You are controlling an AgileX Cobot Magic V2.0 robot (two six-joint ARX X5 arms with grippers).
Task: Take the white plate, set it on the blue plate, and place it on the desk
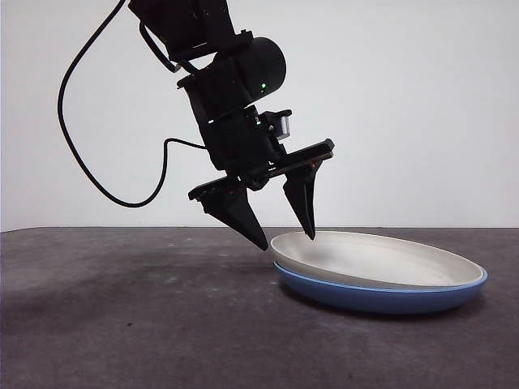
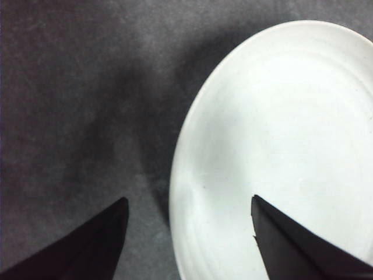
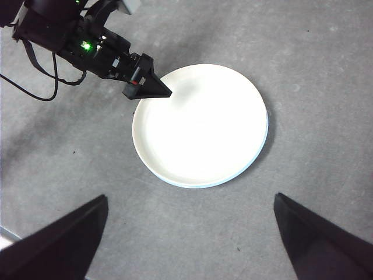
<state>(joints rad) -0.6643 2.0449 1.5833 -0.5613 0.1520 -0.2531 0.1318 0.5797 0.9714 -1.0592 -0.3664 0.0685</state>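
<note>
A cream-white plate, the white plate (image 1: 381,258), sits nested inside the blue plate (image 1: 381,297), so that only a blue rim and underside show beneath it in the front view. Both rest on the dark, speckled counter (image 1: 122,324), toward four o'clock in that view. From overhead, in the right wrist view, the stack lies near the middle of the counter, with a thin blue edge (image 3: 259,153) showing along one side. The left tool (image 1: 285,235) hangs at the stack's nine o'clock rim, its two black jaws spread apart and gripping nothing: one jaw tip stands over the white plate's inner edge, the other outside the rim, just above the counter. The right tool (image 3: 186,233) waits high above, its jaws wide open and empty. The stacking step looks done; the step in hand appears to be either letting go of the rim or reaching to take it again. If the plate is to go back onto the counter, the next move calls for closing on the white rim alone and lifting without dragging the blue plate along.
</note>
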